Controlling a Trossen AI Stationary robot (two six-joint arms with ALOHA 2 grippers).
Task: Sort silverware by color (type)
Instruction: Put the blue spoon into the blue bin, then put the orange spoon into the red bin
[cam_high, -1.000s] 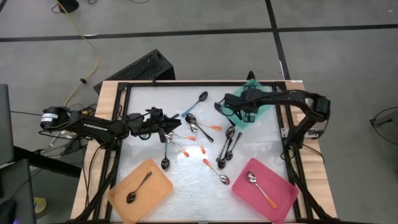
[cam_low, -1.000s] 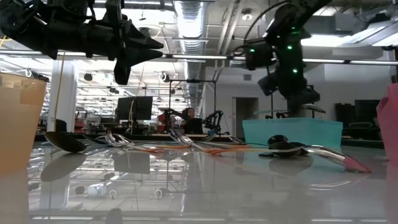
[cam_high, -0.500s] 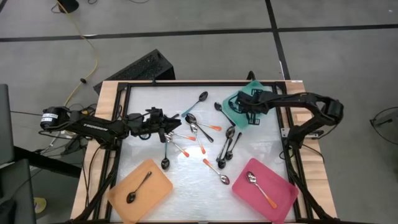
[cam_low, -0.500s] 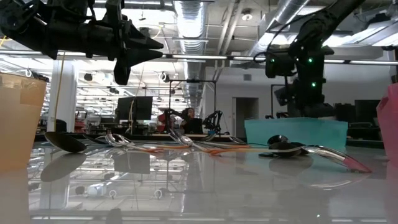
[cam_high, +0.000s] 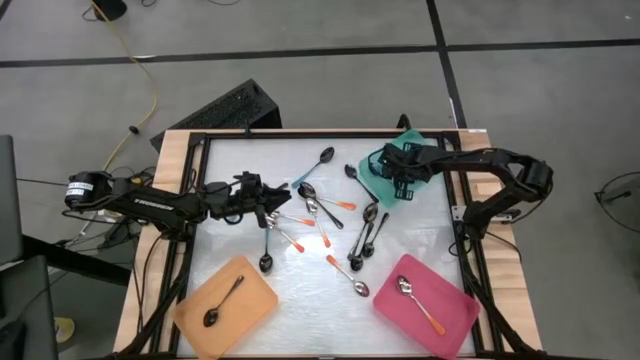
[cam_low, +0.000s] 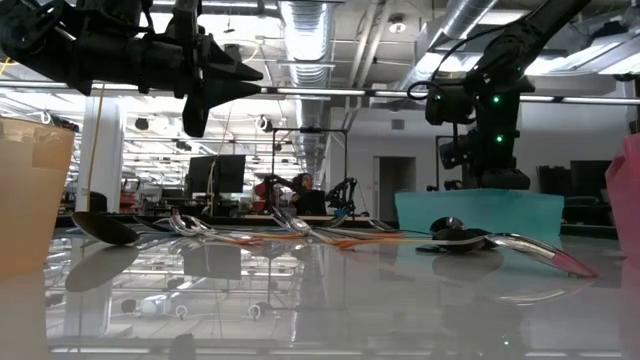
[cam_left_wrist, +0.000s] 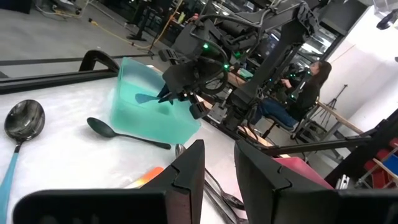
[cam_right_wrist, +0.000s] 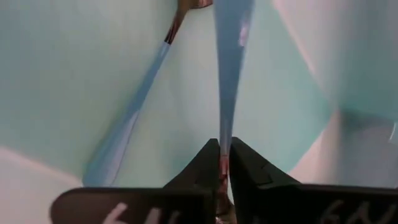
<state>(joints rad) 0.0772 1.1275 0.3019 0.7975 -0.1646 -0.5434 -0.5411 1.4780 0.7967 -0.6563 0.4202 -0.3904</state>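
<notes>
Sorting status: three trays carry spoons; most of the silverware lies loose on the white table (cam_high: 240, 235) between the arms.
Right gripper (cam_right_wrist: 222, 163): positioned over the teal tray (cam_high: 383, 168) at the far right, tilted down into it, evidently to deliver a matching piece.
Right jaws: nearly together, with a teal-handled spoon (cam_right_wrist: 229, 68) running between the fingertips; the wrist view does not settle whether the pinch is firm or slackening.
Teal tray contents: a second teal handle (cam_right_wrist: 134, 102) lies inside beside the one in the jaws, which supports reading this tray as the teal destination.
Left gripper (cam_left_wrist: 217, 163): held above the table's left-centre, beside the central scatter, jaws parted by a narrow gap with nothing between them; it appears to be waiting.
Orange tray (cam_high: 225, 305): near left corner, holds one dark spoon (cam_high: 222, 303).
Pink tray (cam_high: 428, 305): near right corner, holds one orange-handled spoon (cam_high: 420, 303).
Loose silverware: a cluster of silver and orange-handled spoons (cam_high: 318, 212) at centre, dark spoons (cam_high: 364, 238) just right of it, one teal-handled spoon (cam_high: 312, 167) farther back.
Judgement: delivery into the teal tray looks close to done; the bulk of the sort remains.
Risk: crossed handles in the central cluster may drag neighbours when one is lifted.
</notes>
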